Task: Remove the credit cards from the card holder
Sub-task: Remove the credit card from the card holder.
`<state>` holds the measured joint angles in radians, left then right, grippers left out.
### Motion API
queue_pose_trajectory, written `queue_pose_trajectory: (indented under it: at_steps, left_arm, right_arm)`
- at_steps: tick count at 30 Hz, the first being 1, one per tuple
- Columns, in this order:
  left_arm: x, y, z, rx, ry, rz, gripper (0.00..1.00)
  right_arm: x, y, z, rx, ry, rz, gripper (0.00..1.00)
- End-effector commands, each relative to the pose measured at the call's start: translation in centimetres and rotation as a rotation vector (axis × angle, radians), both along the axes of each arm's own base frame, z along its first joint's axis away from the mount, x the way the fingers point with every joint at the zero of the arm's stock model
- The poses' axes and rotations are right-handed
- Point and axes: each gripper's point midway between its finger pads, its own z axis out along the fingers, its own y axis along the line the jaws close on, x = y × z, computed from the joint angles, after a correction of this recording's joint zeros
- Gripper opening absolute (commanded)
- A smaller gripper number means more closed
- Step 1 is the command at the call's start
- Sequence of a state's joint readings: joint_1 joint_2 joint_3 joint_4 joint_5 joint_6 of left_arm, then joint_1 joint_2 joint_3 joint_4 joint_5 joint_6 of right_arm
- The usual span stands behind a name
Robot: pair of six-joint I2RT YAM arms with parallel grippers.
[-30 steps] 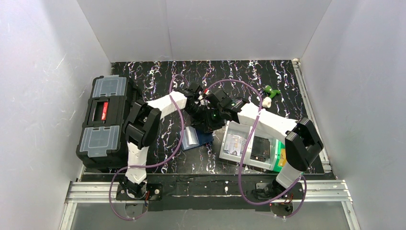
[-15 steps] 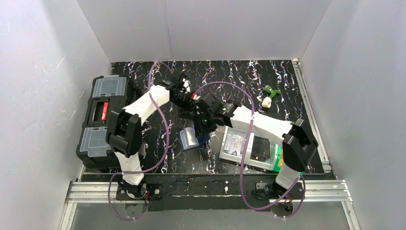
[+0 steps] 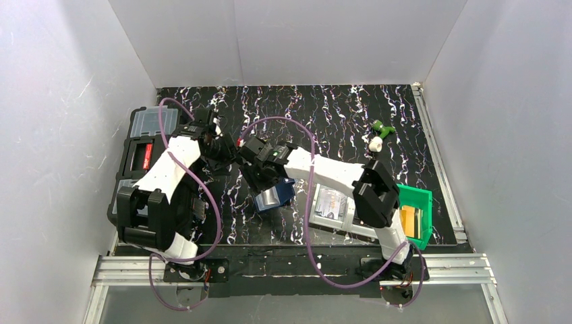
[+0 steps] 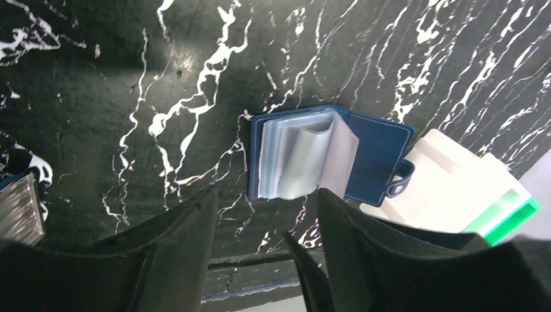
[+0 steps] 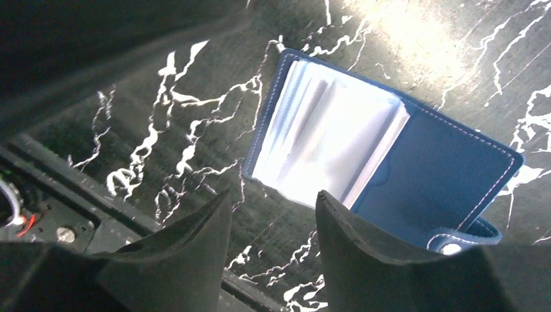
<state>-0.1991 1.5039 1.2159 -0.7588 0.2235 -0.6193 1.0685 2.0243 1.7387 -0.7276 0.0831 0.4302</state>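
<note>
I'm hovering the left tool [image 4: 265, 195] and right tool [image 5: 273, 195], both half-open and empty, over the card holder [image 3: 273, 196] lying open just beside the white tray [image 4: 448, 185], risking snagging its floppy sleeves [image 4: 305, 162] and dragging it.

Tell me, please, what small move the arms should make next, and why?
Probably lower the right gripper onto the card holder and pinch the loose edge of its clear sleeves. The holder lies open on the table; this gripper and the left gripper hang open and empty above it; whether cards are inside cannot be told.
</note>
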Motion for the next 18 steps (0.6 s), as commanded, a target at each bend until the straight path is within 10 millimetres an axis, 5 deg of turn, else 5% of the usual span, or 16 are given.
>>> queue_pose_trajectory:
  at_steps: [1,14,18]
  left_arm:
    - [-0.9,0.7,0.9,-0.01,-0.023,0.023,0.57]
    - [-1.7,0.8,-0.2,-0.026,0.002,0.045,0.57]
    - [-2.0,0.5,-0.6,-0.044,0.01,0.037,0.55]
  right_arm:
    - [1.1,-1.4,-1.2,-0.119,-0.018,-0.034,0.59]
    - [1.0,-1.8,-5.0,-0.162,0.029,-0.082,0.61]
    - [1.0,-1.9,-5.4,-0.147,0.052,-0.093,0.5]
